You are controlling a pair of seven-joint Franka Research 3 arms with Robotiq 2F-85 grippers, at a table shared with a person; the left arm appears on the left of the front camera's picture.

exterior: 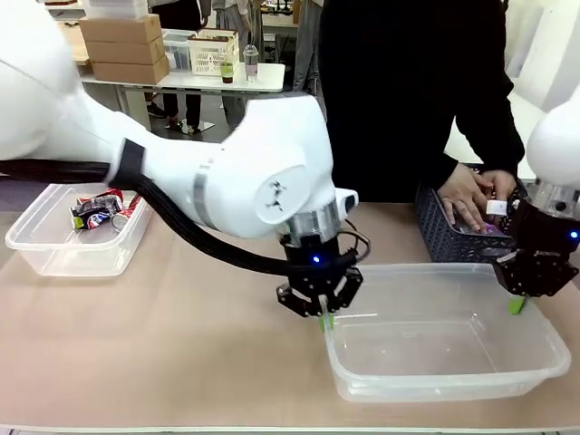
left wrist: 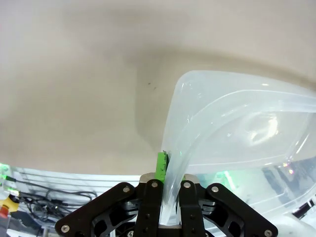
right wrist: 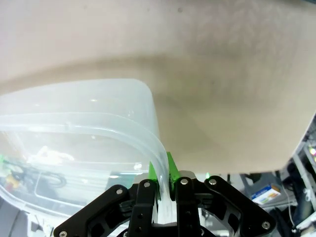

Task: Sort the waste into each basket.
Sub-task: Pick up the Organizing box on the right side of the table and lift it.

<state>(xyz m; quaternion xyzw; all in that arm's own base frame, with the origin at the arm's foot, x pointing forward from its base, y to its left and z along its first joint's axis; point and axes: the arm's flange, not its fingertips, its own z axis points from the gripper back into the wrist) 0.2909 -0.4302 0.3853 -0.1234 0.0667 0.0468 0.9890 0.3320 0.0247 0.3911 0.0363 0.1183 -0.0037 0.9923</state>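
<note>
A large clear basket stands empty on the table at the front right. My left gripper is shut on its left rim, and the left wrist view has the rim pinched between the green pads of the left gripper. At the basket's right end, my right gripper is shut on the rim; the right wrist view shows the rim clamped in the right gripper. A smaller clear basket at the far left holds colourful snack wrappers.
A dark lattice basket sits behind the large basket at the right, with a person's hand reaching into it. The person in black stands at the far side. Bare tabletop lies between the two clear baskets.
</note>
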